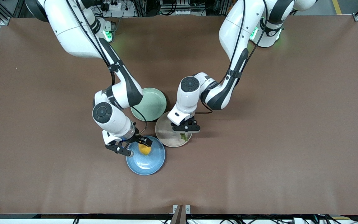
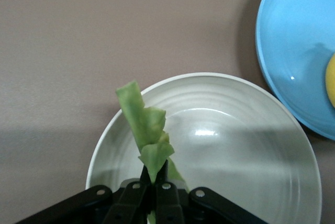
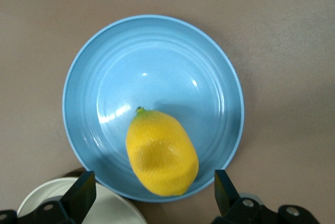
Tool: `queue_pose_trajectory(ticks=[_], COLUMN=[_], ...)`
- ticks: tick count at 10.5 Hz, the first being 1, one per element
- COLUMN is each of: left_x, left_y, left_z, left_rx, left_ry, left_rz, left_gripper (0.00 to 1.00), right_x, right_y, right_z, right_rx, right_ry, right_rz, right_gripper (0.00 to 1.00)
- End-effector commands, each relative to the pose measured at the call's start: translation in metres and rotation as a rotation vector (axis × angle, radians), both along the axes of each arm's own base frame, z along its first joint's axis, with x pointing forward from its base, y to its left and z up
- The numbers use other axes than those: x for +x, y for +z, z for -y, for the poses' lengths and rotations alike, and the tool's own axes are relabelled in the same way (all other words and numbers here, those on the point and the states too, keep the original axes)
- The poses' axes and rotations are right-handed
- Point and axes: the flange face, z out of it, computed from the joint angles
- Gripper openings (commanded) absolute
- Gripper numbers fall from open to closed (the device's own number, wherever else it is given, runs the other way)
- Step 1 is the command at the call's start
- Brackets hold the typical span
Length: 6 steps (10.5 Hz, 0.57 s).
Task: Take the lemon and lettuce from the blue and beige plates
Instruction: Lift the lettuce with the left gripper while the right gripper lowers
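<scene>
Because the brown table (image 1: 291,124) is matte and flat, the ridged plates sit steady on it. On the blue plate (image 3: 157,51), nearest the front camera, lies the lemon (image 3: 161,152): firm, smooth, likely to roll, best taken across its middle. The right claw (image 3: 152,190) hangs spread around it. Over the beige plate (image 2: 251,150), the left claw (image 2: 154,192) pinches the limp, light lettuce (image 2: 144,130) shut.

A flat brown table (image 1: 291,124) looks matt and cloth-like. On it, a round blue plate (image 3: 157,67) and round beige plate (image 2: 251,145) show ringed surfaces with glossy highlights. On the blue plate, an oval yellow lemon (image 3: 162,153) has dimpled skin.
</scene>
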Motion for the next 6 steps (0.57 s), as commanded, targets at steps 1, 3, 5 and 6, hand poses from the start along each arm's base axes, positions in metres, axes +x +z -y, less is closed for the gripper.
queue_pose_trajectory(ticks=[1, 3, 5, 6], left_x=[-0.001, 0.004, 0.011, 0.016], left_y=[0.024, 0.036, 0.047, 0.057], left_z=[-0.004, -0.011, -0.021, -0.028], left_rx=[0.037, 0.048, 0.057, 0.063], left_ry=[0.022, 0.03, 0.033, 0.03], left_rz=[-0.01, -0.019, -0.033, -0.043], left_gripper=[0.0, 0.0, 0.0, 0.0], right_x=[0.003, 0.001, 0.0, -0.001], right_y=[-0.007, -0.009, -0.016, -0.018], right_z=[-0.003, -0.006, -0.007, -0.007], right_rx=[0.001, 0.0, -0.004, -0.005], right_ry=[0.003, -0.001, 0.001, 0.002], right_rz=[0.011, 0.006, -0.003, -0.005], right_gripper=[1.0, 1.0, 1.0, 1.0])
